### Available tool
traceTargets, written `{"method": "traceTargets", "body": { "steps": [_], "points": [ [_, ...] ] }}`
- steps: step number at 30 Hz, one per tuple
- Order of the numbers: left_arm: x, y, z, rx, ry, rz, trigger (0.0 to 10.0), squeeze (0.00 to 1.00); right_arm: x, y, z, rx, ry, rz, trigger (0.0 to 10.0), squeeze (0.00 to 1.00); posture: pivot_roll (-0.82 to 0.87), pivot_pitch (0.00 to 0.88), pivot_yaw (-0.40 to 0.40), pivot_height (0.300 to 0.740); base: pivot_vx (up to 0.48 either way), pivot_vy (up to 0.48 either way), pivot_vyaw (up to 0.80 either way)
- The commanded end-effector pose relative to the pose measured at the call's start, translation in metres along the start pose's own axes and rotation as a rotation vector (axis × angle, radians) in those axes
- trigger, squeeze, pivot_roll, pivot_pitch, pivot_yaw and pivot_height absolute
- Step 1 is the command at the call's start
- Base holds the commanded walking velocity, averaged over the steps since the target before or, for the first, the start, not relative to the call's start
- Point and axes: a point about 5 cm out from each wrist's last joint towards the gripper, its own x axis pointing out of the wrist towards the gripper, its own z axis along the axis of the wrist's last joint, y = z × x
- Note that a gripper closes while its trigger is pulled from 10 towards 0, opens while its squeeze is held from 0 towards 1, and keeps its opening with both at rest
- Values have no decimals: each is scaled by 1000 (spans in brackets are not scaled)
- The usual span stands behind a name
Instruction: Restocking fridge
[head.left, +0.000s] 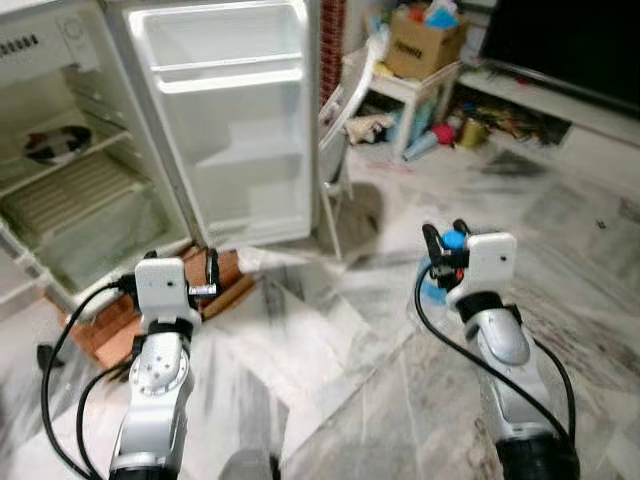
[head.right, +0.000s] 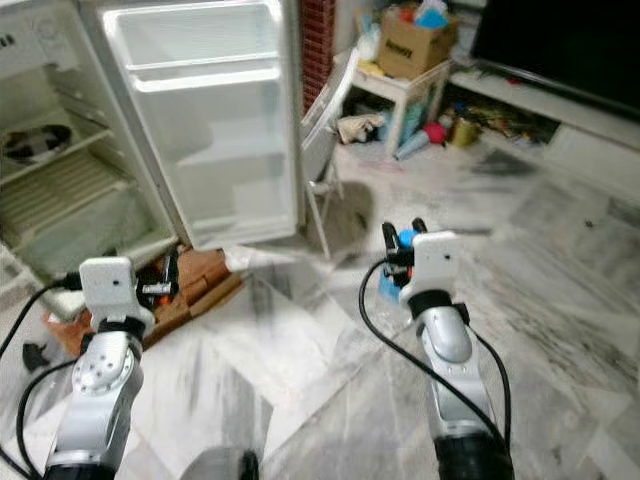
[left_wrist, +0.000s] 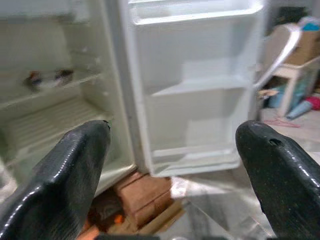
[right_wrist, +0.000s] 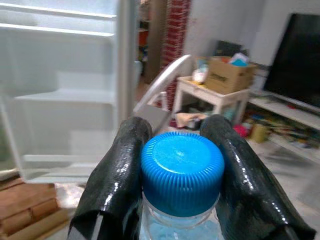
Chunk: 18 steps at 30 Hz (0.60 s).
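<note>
Here, a clear bottle (right_wrist: 180, 227) with a ribbed blue cap (right_wrist: 182, 173) is pinched by the right gripper (right_wrist: 180, 150), right of the open fridge (head.left: 120, 130); the left gripper (left_wrist: 175, 150) is spread empty.

A lived-in home: a small white fridge (head.left: 150, 150) stands open on a marble-patterned tile floor (head.left: 360, 380), beside a white side table (head.left: 405, 90) carrying a cardboard box (head.left: 425, 45), a dark television (head.left: 570, 45) and scattered household clutter underneath
</note>
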Motion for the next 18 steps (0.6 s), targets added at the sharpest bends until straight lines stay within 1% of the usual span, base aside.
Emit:
{"method": "traceTargets", "body": {
  "steps": [1, 4, 8, 9, 13, 17, 18],
  "points": [
    [1, 4, -2, 4, 15, 15, 10000, 0, 5, 5, 10, -4, -45, 17, 10000, 0, 69, 37, -48, 740, 334, 345, 0],
    [0, 3, -3, 3, 21, 16, 10000, 0, 5, 5, 9, -11, -39, 13, 10000, 0, 69, 37, -47, 740, 301, 372, 0],
    [1, 3, -4, 1, 25, 15, 10000, 0, 6, 5, 7, -33, -28, 2, 10000, 0, 69, 36, -46, 740, 0, 431, 0],
    [1, 3, -4, 0, 24, 16, 10000, 0, 7, 5, 6, -61, -23, -13, 10000, 0, 70, 36, -47, 740, 0, 442, 0],
    [2, 3, -3, 6, 19, 14, 10000, 0, 9, 5, 4, -97, -11, -30, 10000, 0, 71, 35, -47, 740, 0, 442, 0],
    [3, 3, -3, 7, 17, 16, 10000, 0, 9, 5, 2, -90, -5, -38, 10000, 0, 69, 35, -47, 740, 0, 442, 0],
    [3, 3, -3, 8, 16, 15, 10000, 0, 10, 4, 1, -59, 6, -51, 10000, 0, 69, 36, -47, 740, 0, 442, 0]
  ]
}}
